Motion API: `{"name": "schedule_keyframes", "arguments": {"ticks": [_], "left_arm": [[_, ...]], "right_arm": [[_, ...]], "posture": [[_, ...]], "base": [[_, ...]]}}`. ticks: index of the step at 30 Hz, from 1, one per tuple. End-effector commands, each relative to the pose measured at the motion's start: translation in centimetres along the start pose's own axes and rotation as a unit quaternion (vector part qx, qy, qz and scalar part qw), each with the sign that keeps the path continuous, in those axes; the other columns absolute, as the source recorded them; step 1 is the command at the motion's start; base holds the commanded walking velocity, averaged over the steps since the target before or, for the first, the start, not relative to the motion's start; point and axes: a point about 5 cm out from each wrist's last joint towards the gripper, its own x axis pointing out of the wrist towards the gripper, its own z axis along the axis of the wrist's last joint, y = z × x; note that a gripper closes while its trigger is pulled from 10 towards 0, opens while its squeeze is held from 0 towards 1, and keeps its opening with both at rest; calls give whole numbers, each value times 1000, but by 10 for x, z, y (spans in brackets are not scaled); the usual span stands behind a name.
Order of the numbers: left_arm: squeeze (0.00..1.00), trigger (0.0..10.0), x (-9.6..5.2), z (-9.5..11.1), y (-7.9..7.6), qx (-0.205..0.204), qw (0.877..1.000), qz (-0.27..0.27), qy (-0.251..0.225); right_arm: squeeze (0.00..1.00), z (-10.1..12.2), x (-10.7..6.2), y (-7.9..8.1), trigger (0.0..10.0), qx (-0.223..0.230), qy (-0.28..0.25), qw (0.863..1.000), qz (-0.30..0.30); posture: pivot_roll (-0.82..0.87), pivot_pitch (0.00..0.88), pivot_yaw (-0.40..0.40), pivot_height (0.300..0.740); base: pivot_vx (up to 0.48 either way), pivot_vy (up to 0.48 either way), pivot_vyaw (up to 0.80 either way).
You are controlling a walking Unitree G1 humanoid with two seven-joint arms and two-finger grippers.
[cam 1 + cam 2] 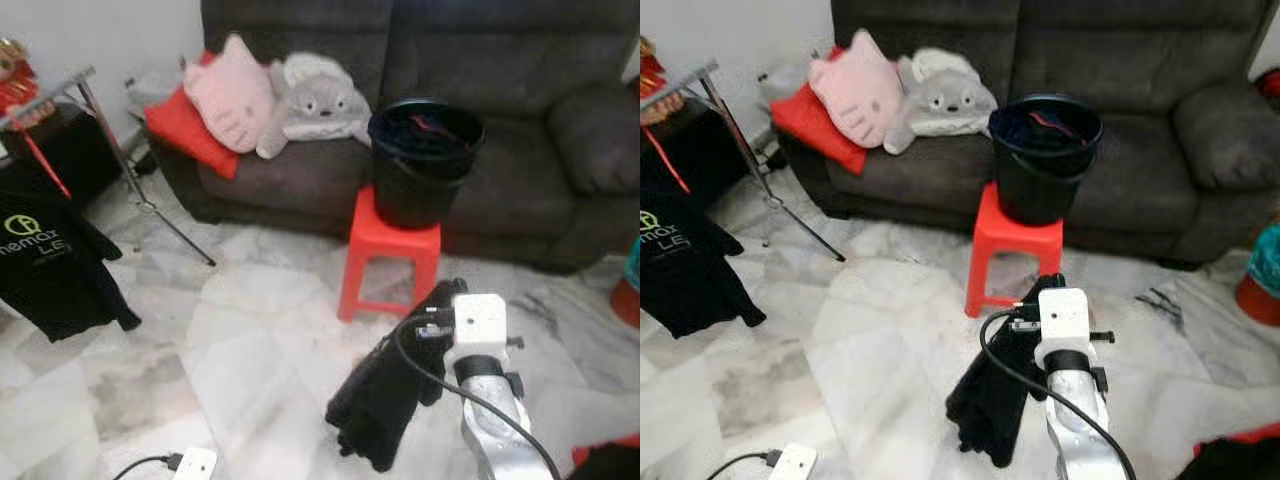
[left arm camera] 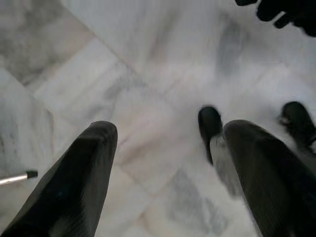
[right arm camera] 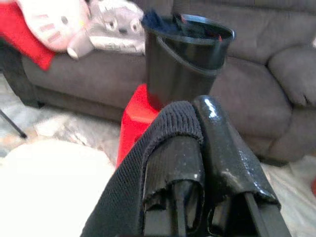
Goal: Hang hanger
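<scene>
Fingers (image 3: 217, 148) of the right gripper (image 3: 197, 143) are pinched together on a fold of black cloth (image 1: 385, 400), while the left gripper (image 2: 163, 168) hangs wide open with nothing in it, aimed at the marble floor (image 1: 250, 340).

Cloth drapes down from the right gripper, low in front of the red stool (image 1: 385, 250), and it wraps over one finger so you can't really see what's underneath, so whether there's a hanger inside that bundle, can't tell. Black bucket (image 1: 425, 160) sits on the stool, with some dark stuff and a bit of red inside that's hard to make out. Behind it is the grey sofa (image 1: 520, 90) with a pink cushion (image 1: 232, 92), a grey plush (image 1: 318, 100) and a red pillow (image 1: 185, 128). Off to the robot's left a black shirt (image 1: 50, 260) hangs on a metal rack (image 1: 110, 140), cut off by the frame edge. White top of the left gripper is half cropped down by the bottom edge.
</scene>
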Motion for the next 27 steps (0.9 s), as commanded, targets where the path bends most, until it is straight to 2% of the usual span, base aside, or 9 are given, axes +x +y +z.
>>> {"name": "schedule_keyframes", "arguments": {"ticks": [1, 3, 7, 17, 27], "left_arm": [[0, 10000, -2, -8, -2, -13, 1000, -1, 13], [0, 10000, -2, -8, -1, -23, 1000, 3, 13], [0, 10000, -2, -7, -2, -17, 1000, 2, 13], [0, 10000, -1, -4, -8, -17, 1000, -4, 4], [0, 10000, -1, -7, -15, -21, 1000, -3, 3]], "right_arm": [[0, 9, 1, -2, 10000, 1, -18, 1000, -4], [0, 9, 2, -1, 10000, 0, -20, 1000, 0], [0, 12, 3, -2, 10000, -2, -26, 1000, 5], [0, 14, 5, -14, 10000, -11, -24, 1000, -7], [0, 15, 11, -16, 10000, -10, -26, 1000, -7]], "posture": [[-150, 0, 45, 740], [-148, 0, 39, 740], [-153, 0, 39, 740], [-148, 0, 24, 740], [-117, 0, 14, 740]], "base": [[0, 0, 800], [0, 0, 800], [0, 0, 800], [0, 0, 800], [0, 0, 800]]}}
